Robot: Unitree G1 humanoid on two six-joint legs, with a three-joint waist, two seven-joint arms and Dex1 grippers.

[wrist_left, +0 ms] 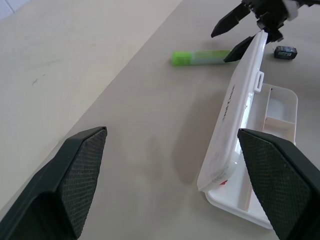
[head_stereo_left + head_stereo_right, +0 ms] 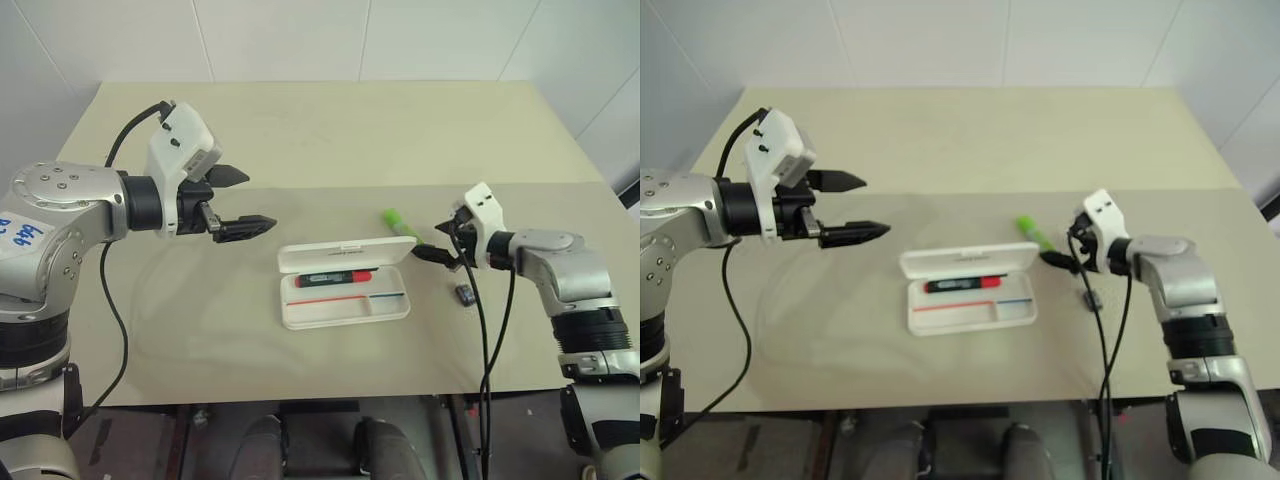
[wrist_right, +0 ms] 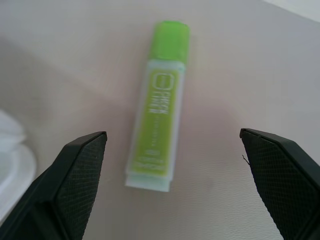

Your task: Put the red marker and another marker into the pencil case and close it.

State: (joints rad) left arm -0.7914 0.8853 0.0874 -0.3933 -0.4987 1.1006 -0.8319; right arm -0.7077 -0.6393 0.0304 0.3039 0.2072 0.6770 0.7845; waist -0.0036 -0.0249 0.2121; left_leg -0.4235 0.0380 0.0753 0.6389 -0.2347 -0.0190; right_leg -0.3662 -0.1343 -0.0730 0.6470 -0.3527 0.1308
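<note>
The white pencil case (image 2: 340, 310) lies open mid-table, its lid (image 2: 345, 256) tipped up on the far side. The red marker (image 2: 333, 279), black with a red cap, lies inside it along the back. The lime-green marker (image 2: 400, 222) lies on the table just beyond the case's right end. My right gripper (image 2: 440, 243) is open right by it, and the right wrist view shows the green marker (image 3: 160, 130) lying between and ahead of the spread fingers, untouched. My left gripper (image 2: 255, 198) hangs open and empty above the table, left of the case.
A small dark grey block (image 2: 465, 294) rests on the table right of the case, beneath my right wrist. The beige table (image 2: 330, 130) stretches bare behind the case to the white wall. Its front edge runs close below the case.
</note>
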